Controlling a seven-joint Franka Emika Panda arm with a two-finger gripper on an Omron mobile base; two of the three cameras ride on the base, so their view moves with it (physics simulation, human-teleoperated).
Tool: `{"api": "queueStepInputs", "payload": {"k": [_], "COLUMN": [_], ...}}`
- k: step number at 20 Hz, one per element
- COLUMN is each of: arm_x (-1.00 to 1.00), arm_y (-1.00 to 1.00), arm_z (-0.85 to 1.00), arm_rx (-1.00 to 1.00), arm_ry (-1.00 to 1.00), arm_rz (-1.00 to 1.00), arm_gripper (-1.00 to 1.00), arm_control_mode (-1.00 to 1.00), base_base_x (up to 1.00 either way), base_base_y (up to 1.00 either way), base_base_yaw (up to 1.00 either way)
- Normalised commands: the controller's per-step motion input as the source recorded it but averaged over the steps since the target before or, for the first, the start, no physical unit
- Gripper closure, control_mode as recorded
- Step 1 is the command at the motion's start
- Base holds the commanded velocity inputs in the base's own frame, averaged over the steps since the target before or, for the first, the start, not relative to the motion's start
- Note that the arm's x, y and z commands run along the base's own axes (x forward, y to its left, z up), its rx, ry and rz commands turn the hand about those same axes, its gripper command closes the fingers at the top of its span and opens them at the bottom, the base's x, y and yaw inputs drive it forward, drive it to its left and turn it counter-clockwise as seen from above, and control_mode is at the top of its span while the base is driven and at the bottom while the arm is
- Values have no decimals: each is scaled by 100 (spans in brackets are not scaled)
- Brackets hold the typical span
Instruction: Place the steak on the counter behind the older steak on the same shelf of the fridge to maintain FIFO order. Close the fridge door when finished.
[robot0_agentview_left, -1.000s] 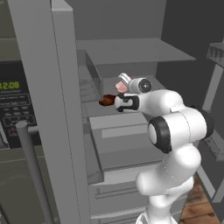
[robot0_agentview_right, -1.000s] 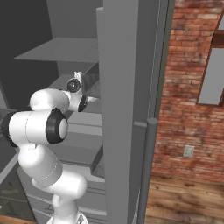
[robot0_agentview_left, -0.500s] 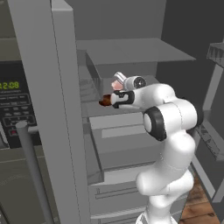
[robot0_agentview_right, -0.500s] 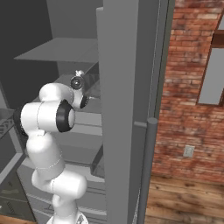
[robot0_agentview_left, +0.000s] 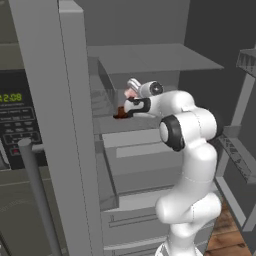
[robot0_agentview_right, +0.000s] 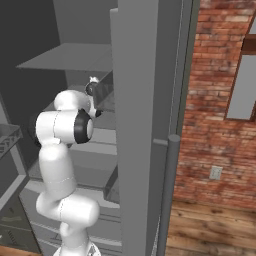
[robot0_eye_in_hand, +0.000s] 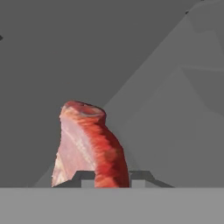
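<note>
My gripper (robot0_eye_in_hand: 111, 177) is shut on the steak (robot0_eye_in_hand: 87, 144), which stands up from the fingertips with a pale pink face and a red edge. Behind it are plain grey fridge walls. In the left base view the gripper (robot0_agentview_left: 124, 111) reaches left into the open fridge (robot0_agentview_left: 50, 125), just above the shelf (robot0_agentview_left: 112, 123). A dark reddish piece (robot0_agentview_left: 120, 114) shows at the fingertips and a pale pink patch (robot0_agentview_left: 131, 93) sits just above the hand. I cannot tell whether the dark piece is the older steak. The counter is out of view.
An upper shelf (robot0_agentview_left: 150, 57) hangs over the hand and a grey drawer (robot0_agentview_left: 145, 150) juts out below it. The open door (robot0_agentview_right: 145, 125) with its bar handle (robot0_agentview_right: 167, 195) stands close on the right. Door racks (robot0_agentview_left: 240, 155) and a microwave panel (robot0_agentview_left: 15, 115) flank the fridge.
The arm's elbow has swung up and in toward the fridge. The hand with the steak has moved deeper into the fridge and a little up.
</note>
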Motion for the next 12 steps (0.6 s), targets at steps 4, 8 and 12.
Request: {"api": "queueStepInputs", "payload": {"k": [4, 8, 12], "arm_x": [29, 6, 0], "arm_y": [0, 16, 21], "arm_z": [-35, -59, -52], "arm_rx": [0, -3, -5], "arm_ry": [0, 0, -1], "arm_rz": [2, 3, 2], "arm_gripper": [100, -100, -100], "arm_control_mode": [-100, -100, -100], "base_base_x": [0, 0, 0], "base_base_y": [0, 0, 0], "base_base_yaw": [0, 0, 0]}}
